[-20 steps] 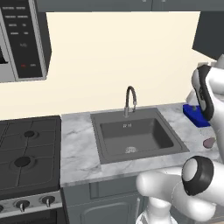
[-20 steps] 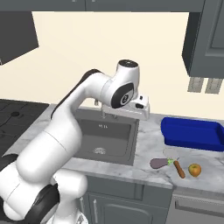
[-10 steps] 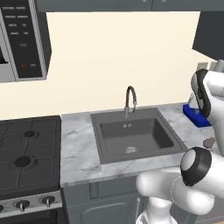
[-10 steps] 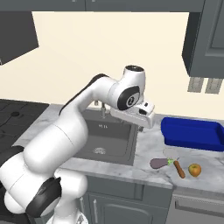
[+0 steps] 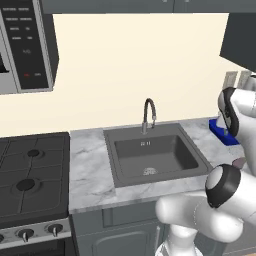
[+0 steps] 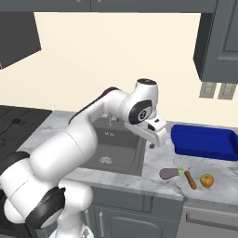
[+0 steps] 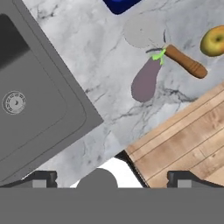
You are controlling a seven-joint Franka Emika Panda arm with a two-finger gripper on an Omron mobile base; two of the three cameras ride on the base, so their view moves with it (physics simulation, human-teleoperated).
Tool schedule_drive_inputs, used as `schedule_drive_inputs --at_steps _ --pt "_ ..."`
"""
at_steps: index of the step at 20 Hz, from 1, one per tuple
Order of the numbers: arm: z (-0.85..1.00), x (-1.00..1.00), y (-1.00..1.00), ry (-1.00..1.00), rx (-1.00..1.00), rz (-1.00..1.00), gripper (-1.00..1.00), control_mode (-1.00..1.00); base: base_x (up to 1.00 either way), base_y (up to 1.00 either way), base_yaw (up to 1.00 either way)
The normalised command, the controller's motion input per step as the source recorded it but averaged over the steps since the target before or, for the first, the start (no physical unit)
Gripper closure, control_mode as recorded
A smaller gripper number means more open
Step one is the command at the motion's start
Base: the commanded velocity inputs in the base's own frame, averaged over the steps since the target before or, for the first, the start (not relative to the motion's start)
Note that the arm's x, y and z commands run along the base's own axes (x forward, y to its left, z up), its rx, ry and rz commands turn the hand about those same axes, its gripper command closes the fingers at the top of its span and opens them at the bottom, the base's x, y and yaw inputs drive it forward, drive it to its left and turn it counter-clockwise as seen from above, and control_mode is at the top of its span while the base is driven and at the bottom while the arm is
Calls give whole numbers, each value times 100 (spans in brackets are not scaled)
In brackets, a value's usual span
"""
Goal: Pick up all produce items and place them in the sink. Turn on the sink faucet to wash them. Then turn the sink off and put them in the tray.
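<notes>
The small purple eggplant (image 6: 168, 173) (image 7: 145, 80) lies on the marble counter right of the sink (image 6: 118, 148) (image 5: 152, 155) (image 7: 30, 100). The round yellow fruit (image 6: 207, 180) (image 7: 213, 40) sits a little farther right. My gripper (image 6: 156, 142) (image 7: 113, 179) hangs open and empty above the basin's right rim, left of the eggplant and well above it. The blue tray (image 6: 204, 142) (image 5: 222, 131) (image 7: 122, 4) stands behind the produce. At the back of the basin the dark faucet (image 5: 148, 114) rises; no water runs. The basin holds nothing but its drain (image 7: 14, 103).
A utensil with a brown handle (image 6: 189, 179) (image 7: 185, 61) and a round grey head (image 7: 142, 31) lies touching the eggplant's stem end. A gas stove (image 5: 30, 180) sits left of the sink. The wooden floor (image 7: 188, 140) shows past the counter's front edge.
The arm has swung right, carrying the hand from over the basin to its right rim, closer to the produce. The jaws stayed open. The produce has not moved.
</notes>
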Motion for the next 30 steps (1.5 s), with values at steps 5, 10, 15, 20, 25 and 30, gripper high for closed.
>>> schedule_drive_inputs --at_steps 5,10,15,20,25,30 --pt "-30 0 -21 4 0 -23 -100 -100 0 0 0" --pt "-27 0 -21 3 0 -18 -100 -100 0 0 0" --pt "-30 5 -15 3 0 -15 -100 -100 0 0 0" --pt "-30 9 -15 2 0 -11 -100 -100 0 0 0" --pt "-29 11 -16 1 0 -8 -100 -100 0 0 0" --pt "-28 17 -19 1 0 -6 -100 -100 0 0 0"
